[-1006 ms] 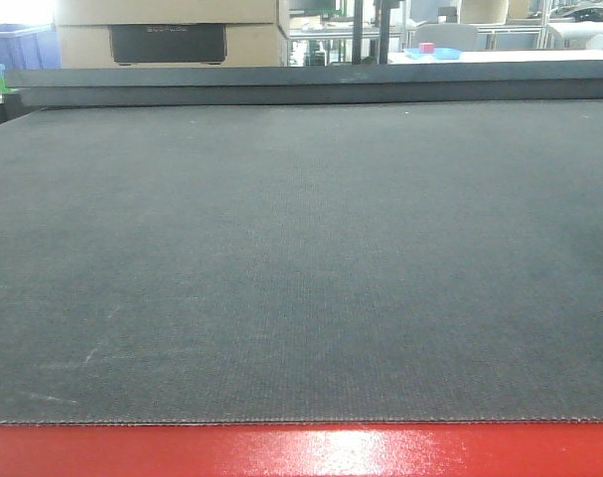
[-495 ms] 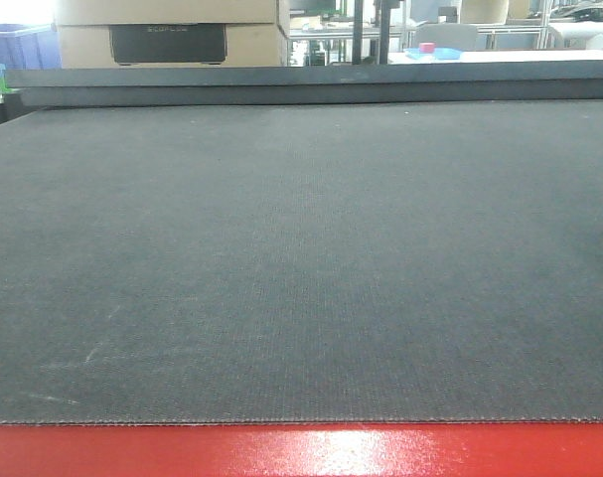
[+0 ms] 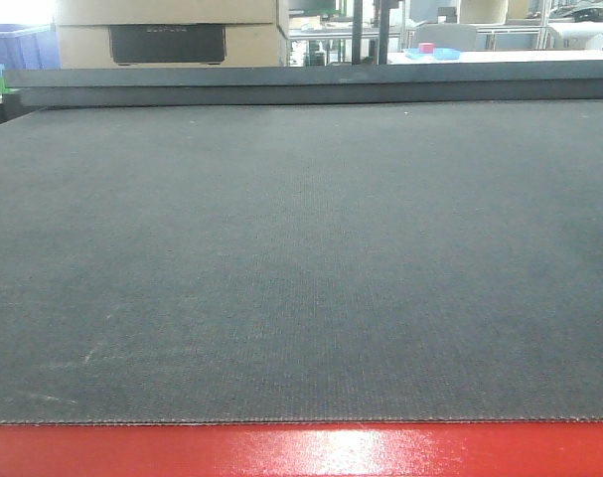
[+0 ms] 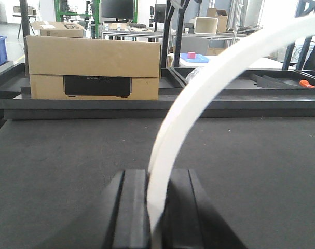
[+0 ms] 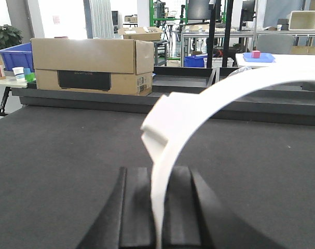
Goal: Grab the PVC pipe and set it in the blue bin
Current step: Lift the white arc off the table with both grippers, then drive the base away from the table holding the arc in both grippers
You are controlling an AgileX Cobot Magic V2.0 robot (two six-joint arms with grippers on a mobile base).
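Rising from between the black fingers of the right gripper (image 5: 157, 176), the white curved PVC pipe (image 5: 199, 104) is held clamped above the dark worktop (image 5: 58, 155). The left gripper (image 4: 157, 176) is likewise closed on a white curved strip (image 4: 160, 155). A blue bin (image 5: 14, 56) is seen beyond the worktop's far left edge.
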